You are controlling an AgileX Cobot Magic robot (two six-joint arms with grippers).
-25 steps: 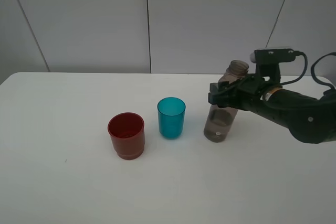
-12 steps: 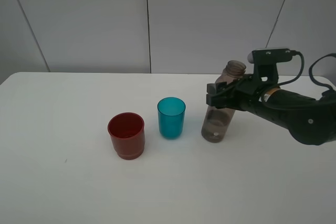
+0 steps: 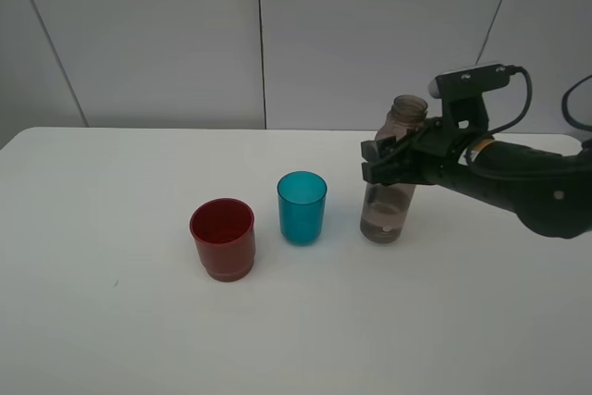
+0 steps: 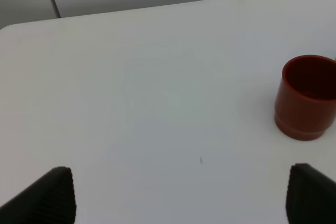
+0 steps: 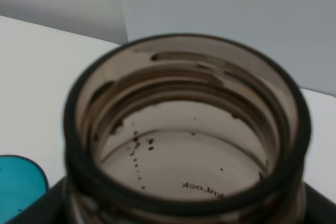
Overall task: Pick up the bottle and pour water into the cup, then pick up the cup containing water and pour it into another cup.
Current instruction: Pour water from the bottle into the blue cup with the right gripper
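1. Far left, my left gripper is idle. Its two dark fingers stand wide apart in the left wrist view with only bare white table between them, so they are released and grasping nothing. This arm does not show in the high view.
2. Next along is another cup, the squat red one, upright on the table. I see no water in it. The left wrist camera catches it well ahead of the fingers and off to one side.
3. Just right of that, close but not touching, stands the cup, the teal tumbler, upright. It looks empty to me, so no pour has landed.
4. Right again is the bottle, uncapped, close to upright, near the teal cup with a clear gap between them. Its base sits at table level, and I cannot tell whether it has lifted clear. How much water it holds I cannot make out.
5. The right gripper is clenched on the bottle's upper body, below the neck. The right wrist view looks straight down its open mouth, with a teal rim at the edge.
6. My read is that the grasp is done. Lifting, tipping into the teal cup, then pouring teal into red are all left.
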